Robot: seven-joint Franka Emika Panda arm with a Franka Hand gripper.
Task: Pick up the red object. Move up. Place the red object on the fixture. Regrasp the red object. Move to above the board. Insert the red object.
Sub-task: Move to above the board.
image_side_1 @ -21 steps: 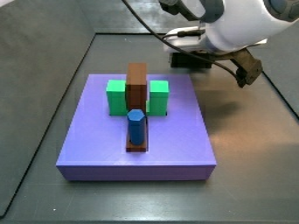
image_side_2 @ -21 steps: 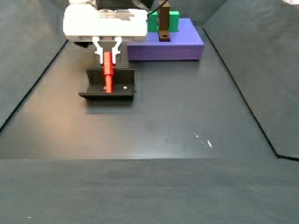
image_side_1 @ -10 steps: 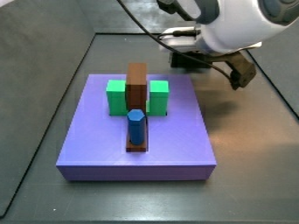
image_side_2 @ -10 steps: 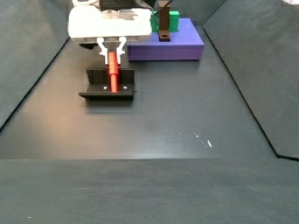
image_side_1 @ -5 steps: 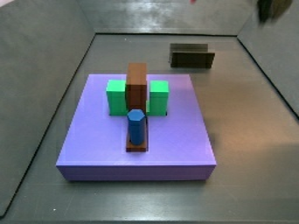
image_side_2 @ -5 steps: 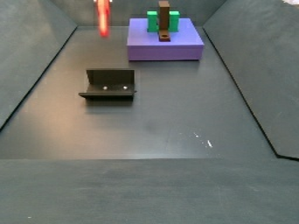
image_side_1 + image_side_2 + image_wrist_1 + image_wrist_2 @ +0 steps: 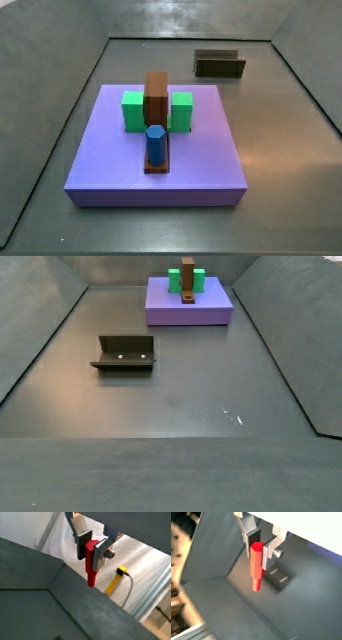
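My gripper (image 7: 91,548) shows only in the wrist views and is out of both side views. It is shut on the red object (image 7: 91,564), a slim red peg that hangs down past the fingers, also in a wrist view (image 7: 256,564). The gripper (image 7: 261,546) is high above the floor. The fixture (image 7: 124,353), a dark open-topped box, stands bare on the floor, seen also in a side view (image 7: 221,64) and a wrist view (image 7: 278,578), far below the peg. The purple board (image 7: 158,150) carries green blocks (image 7: 134,111), a brown bar (image 7: 158,97) and a blue hexagonal peg (image 7: 156,145).
The board (image 7: 189,303) lies at the far end of the dark walled floor in a side view. Sloped dark walls (image 7: 47,336) bound the floor. A yellow tool with a cable (image 7: 116,579) lies outside the enclosure in a wrist view.
The gripper has lifted the red object off the fixture and risen out of both side views. The fixture now stands bare.
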